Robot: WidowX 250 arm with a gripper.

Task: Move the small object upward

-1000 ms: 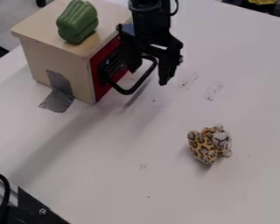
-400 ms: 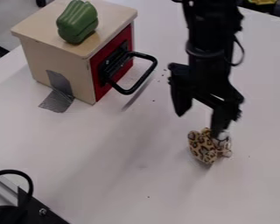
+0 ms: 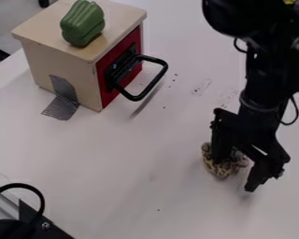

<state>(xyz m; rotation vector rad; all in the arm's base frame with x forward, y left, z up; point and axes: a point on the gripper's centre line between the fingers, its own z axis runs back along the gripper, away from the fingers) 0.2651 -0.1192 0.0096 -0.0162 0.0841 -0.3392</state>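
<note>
1. The black gripper (image 3: 236, 176) hangs down over the right part of the white table (image 3: 145, 154), its arm coming in from the far right.
2. Its fingers are open, spread well apart, one to the left and one to the right.
3. The small spotted soft toy (image 3: 219, 171) lies on the table, right of the middle, between the fingers and partly hidden by the left one. Whether that finger touches it, I cannot tell.
4. At the far left stands a wooden box (image 3: 58, 60) with a red front (image 3: 106, 86) that faces right.
5. A black handle (image 3: 153, 86) sticks out from the red front.
6. A green toy pepper (image 3: 81, 24) lies on top of the box.
7. Grey tape (image 3: 60, 108) runs from the box's side onto the table.
8. A black cable (image 3: 34, 188) curves at the near left.
</note>
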